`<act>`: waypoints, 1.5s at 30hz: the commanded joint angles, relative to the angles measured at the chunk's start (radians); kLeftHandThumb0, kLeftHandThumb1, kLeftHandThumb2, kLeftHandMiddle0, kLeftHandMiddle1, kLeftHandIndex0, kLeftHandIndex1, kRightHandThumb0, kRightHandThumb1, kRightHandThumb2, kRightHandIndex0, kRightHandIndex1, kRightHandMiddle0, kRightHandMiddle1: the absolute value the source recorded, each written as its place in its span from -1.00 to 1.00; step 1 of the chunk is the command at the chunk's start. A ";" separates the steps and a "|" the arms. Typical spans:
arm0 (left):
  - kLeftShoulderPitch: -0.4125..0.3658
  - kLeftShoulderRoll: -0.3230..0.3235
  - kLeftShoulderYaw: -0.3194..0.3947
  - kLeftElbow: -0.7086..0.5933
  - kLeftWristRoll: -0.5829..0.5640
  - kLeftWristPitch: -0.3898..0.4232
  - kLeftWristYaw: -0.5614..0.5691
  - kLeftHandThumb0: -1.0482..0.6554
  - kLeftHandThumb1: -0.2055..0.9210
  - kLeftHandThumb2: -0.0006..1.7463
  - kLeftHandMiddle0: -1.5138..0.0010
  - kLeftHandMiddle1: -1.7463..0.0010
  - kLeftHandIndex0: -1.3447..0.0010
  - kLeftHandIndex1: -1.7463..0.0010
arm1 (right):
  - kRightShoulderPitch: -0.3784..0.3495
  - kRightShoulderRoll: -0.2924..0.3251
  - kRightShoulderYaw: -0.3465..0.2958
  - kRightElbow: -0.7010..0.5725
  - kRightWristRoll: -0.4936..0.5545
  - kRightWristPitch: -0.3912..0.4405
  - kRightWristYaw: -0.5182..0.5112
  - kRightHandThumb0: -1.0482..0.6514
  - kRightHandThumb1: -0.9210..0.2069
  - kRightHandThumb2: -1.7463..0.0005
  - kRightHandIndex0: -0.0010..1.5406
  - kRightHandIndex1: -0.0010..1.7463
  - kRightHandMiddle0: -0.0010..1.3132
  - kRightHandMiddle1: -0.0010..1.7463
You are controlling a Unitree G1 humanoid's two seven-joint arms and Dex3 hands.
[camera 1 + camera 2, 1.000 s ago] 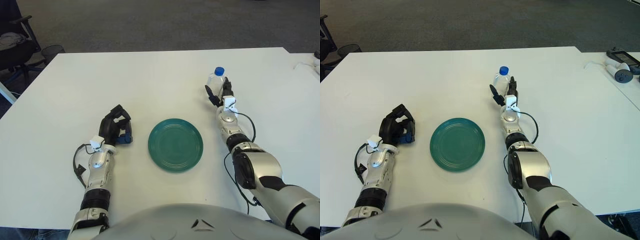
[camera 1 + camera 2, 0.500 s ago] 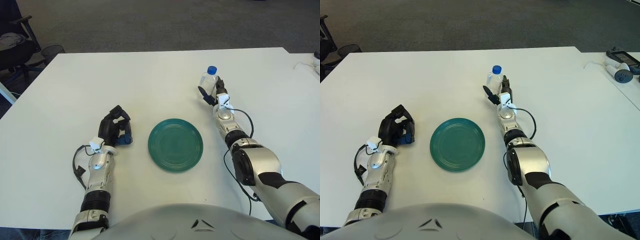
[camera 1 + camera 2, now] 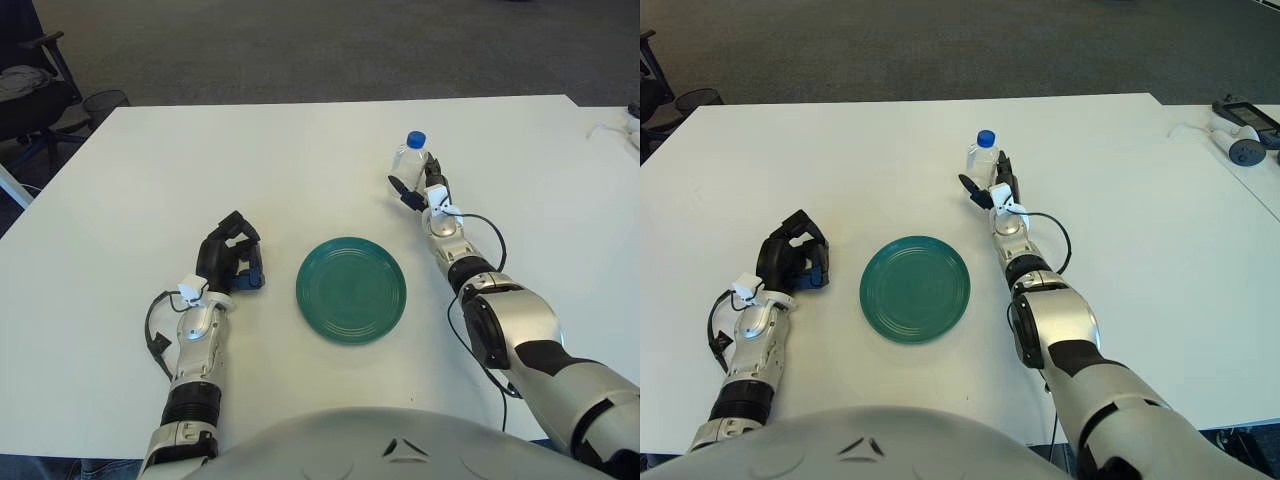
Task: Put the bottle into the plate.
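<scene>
A clear plastic bottle [image 3: 408, 161] with a blue cap stands upright at my right hand [image 3: 417, 188], whose dark fingers are open around its lower half. It stands on the white table, up and to the right of the round green plate [image 3: 351, 289]. The plate lies flat near the table's middle with nothing on it. My left hand [image 3: 232, 258] shows to the left of the plate, its fingers curled with nothing in them.
The white table [image 3: 300, 160] stretches wide behind the plate. A grey device with a cable [image 3: 1243, 125] lies on a neighbouring table at the far right. A dark chair [image 3: 25, 80] and a bin stand off the back left corner.
My right hand has pushed the bottle to the left, closer to the plate's side. The left hand has stayed put.
</scene>
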 commanded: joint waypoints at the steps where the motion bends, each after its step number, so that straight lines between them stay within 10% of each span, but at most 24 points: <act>1: 0.050 -0.014 0.000 0.038 0.005 0.028 0.019 -0.49 -0.58 0.92 -0.74 -1.00 -0.28 -1.00 | 0.035 0.016 -0.005 0.031 0.008 0.046 0.004 -1.00 -1.00 0.64 -1.00 -1.00 -1.00 -1.00; 5: 0.048 -0.013 -0.001 0.042 0.005 0.016 0.015 -0.49 -0.58 0.92 -0.75 -1.00 -0.28 -1.00 | 0.036 0.026 -0.027 0.030 0.025 0.038 -0.034 -1.00 -1.00 0.63 -0.99 -0.99 -0.98 -0.99; 10: 0.044 -0.012 -0.003 0.052 0.000 0.003 0.005 -0.50 -0.59 0.92 -0.76 -1.00 -0.29 -1.00 | 0.034 0.047 -0.079 0.029 0.064 0.015 -0.096 -0.85 -0.97 0.77 -0.61 -0.88 -1.00 -0.21; 16: 0.040 -0.006 -0.001 0.060 -0.005 -0.001 -0.001 -0.50 -0.60 0.93 -0.77 -1.00 -0.29 -1.00 | 0.039 0.065 -0.115 0.029 0.091 -0.045 -0.118 -0.48 -0.15 0.21 -0.43 0.61 -0.77 0.86; 26: 0.036 -0.003 0.000 0.075 -0.009 -0.024 -0.011 -0.49 -0.58 0.91 -0.78 -1.00 -0.28 -1.00 | 0.044 0.095 -0.128 0.034 0.094 -0.098 -0.188 -0.13 0.01 -0.07 0.31 0.99 0.20 1.00; 45: 0.038 -0.010 0.002 0.075 -0.010 -0.031 -0.005 -0.46 -0.50 0.85 -0.76 -1.00 -0.22 -1.00 | 0.055 0.104 -0.171 0.043 0.117 -0.085 -0.185 0.09 0.03 -0.44 0.58 1.00 0.50 1.00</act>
